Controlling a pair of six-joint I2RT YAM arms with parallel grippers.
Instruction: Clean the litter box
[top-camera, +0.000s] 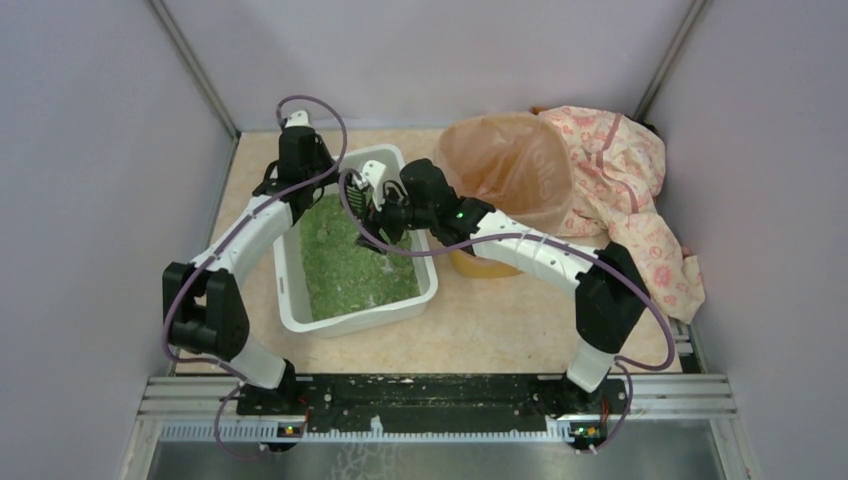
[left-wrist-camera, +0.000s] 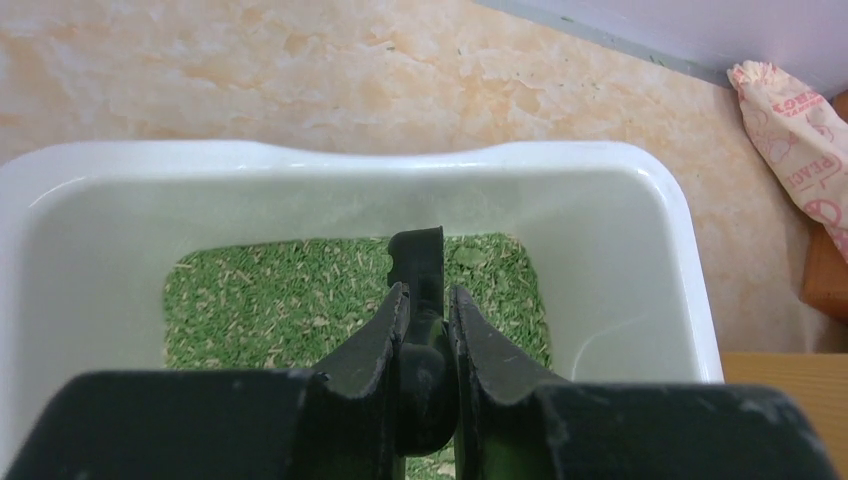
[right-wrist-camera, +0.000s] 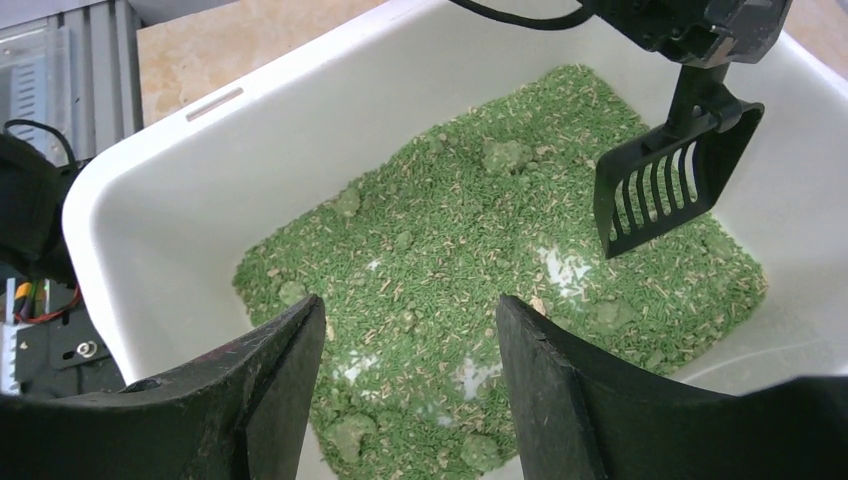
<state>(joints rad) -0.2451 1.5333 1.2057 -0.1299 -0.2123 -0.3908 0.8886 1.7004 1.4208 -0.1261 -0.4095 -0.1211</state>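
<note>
Green pellet litter covers most of the white litter box, with bare white patches showing through and several rounded clumps scattered in it. The left gripper is clamped on the handle of a black slotted scoop, which hangs with its long axis close to upright, blade down and just above the litter near one end wall. The closest clump sits a little way along the box from the blade, so the coming move looks like a tilt and a shallow push towards it. That job falls to the left arm. The right gripper hovers over the middle of the box with its fingers spread wide, holding nothing. The bag-lined bin stands just beside the box on the right arm's side, so a loaded scoop would probably have to cross only part of the width of the box to reach it.
</note>
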